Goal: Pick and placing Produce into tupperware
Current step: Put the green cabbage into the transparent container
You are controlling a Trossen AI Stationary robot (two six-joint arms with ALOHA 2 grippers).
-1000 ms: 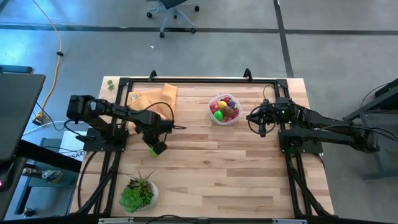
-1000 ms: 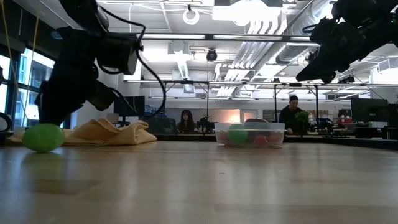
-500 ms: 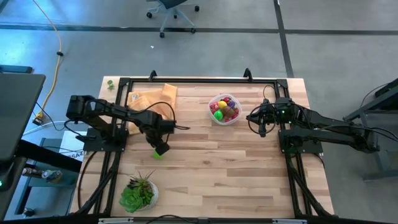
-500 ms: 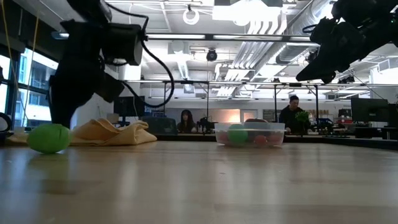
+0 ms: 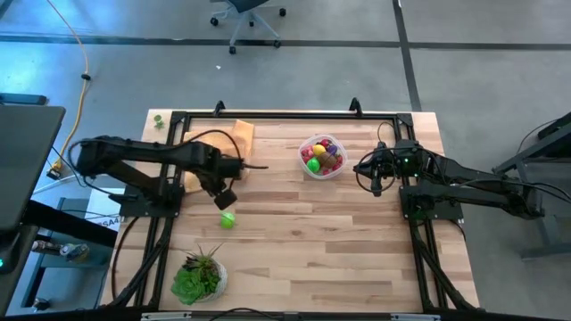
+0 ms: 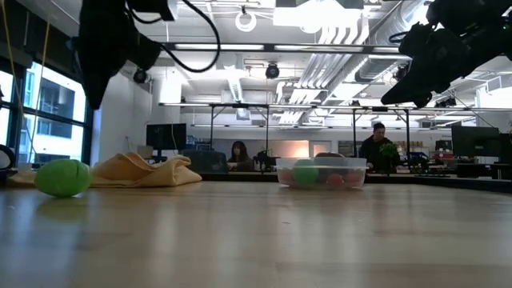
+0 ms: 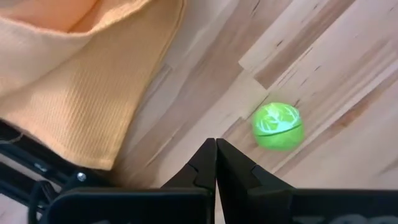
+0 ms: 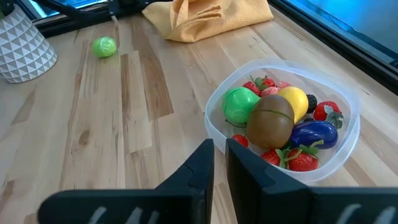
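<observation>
We judged the loose green ball (image 5: 228, 220) light, hard and prone to rolling; it sat at the tupperware's (image 5: 322, 157) eight o'clock. Our left gripper (image 7: 216, 153), pinched shut and empty, should straddle its middle.

The left hand (image 7: 216, 163) has its two dark fingers pressed together, nothing between them, above the wooden desk (image 7: 323, 56). A small green ball of produce (image 7: 277, 126) lies on the bare boards just beyond the fingertips. The tan-orange cloth (image 7: 81, 74) lies rumpled nearby, apart from the ball.
</observation>
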